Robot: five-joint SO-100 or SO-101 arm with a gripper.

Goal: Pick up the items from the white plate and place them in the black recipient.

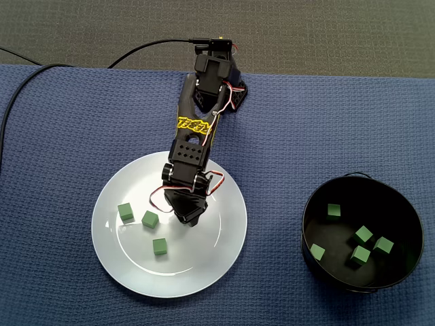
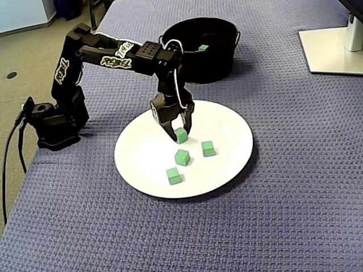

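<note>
As jaws clasp green cube (image 2: 181, 135), glossy plate (image 2: 227, 126)

Bright, even overhead light in both fixed views; soft shadow hugs the white plate (image 2: 227, 122) at 4 o'clock, focus sharp

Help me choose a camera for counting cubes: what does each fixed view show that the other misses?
Only a fixed view looks down into the black bowl, showing five green cubes inside; there the fingers hide one plate cube. Only a fixed view shows that fourth plate cube between the fingers, plus a white stand base. Both show the white plate, three other plate cubes, the arm and the blue cloth.
</note>
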